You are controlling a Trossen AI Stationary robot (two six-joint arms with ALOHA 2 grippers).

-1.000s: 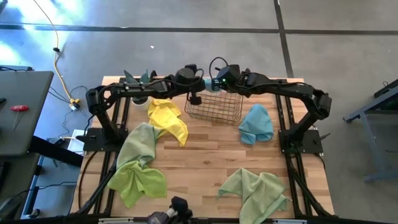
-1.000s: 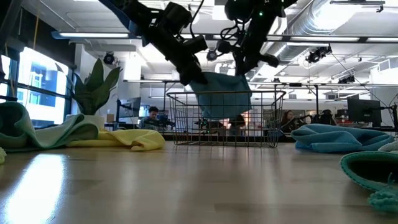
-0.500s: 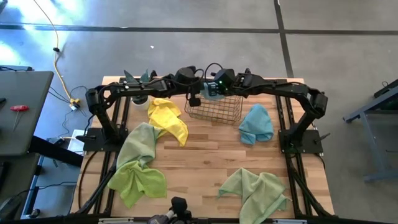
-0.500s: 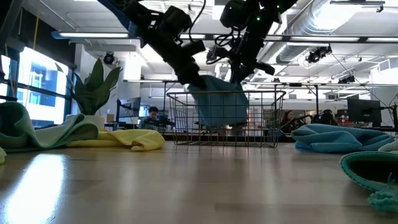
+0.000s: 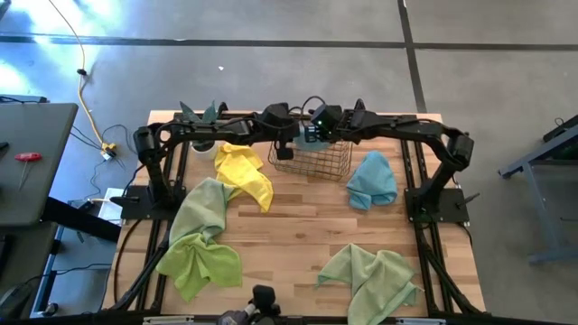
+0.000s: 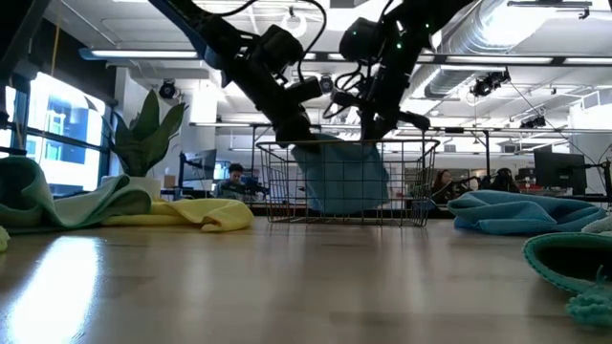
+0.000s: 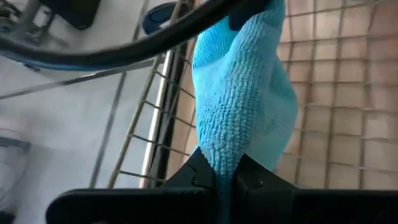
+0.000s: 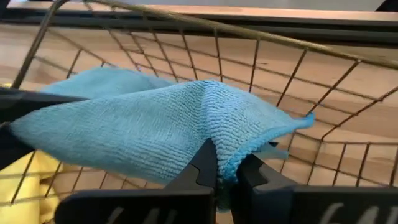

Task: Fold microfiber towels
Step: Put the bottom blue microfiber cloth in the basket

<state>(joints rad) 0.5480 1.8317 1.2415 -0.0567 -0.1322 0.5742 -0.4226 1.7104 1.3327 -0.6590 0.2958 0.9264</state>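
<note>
A folded light blue towel (image 6: 342,177) hangs inside the wire basket (image 5: 316,165) at the table's far middle. My left gripper (image 6: 301,132) is shut on its upper left corner and my right gripper (image 6: 378,126) on its upper right corner, both just above the basket's rim (image 6: 344,144). The wrist views show the towel (image 7: 239,93) (image 8: 137,130) against the basket's wires. Other towels lie crumpled on the table: yellow (image 5: 244,171), sage green (image 5: 203,208), lime green (image 5: 200,262), light blue (image 5: 372,179) and pale green (image 5: 370,275). My left gripper pinches a bunched corner of the folded towel (image 7: 222,155) between its two fingers, several layers thick, slanting down from the table's left. The towel hangs below it into the basket. My right gripper pinches the towel's other upper corner at a folded edge (image 8: 227,154) between its two fingers, slanting down from the right. The cloth sags slightly between the two holds, its lower part inside the basket.
A potted plant (image 6: 148,134) stands at the far left, beside the left arm. The middle of the wooden table (image 5: 298,226) is bare. People sit at desks in the room behind the table (image 6: 234,177).
Both grippers have sunk toward the basket and tipped further down, still shut on the towel. The towel has gone from hanging mostly above the rim to hanging inside the basket.
</note>
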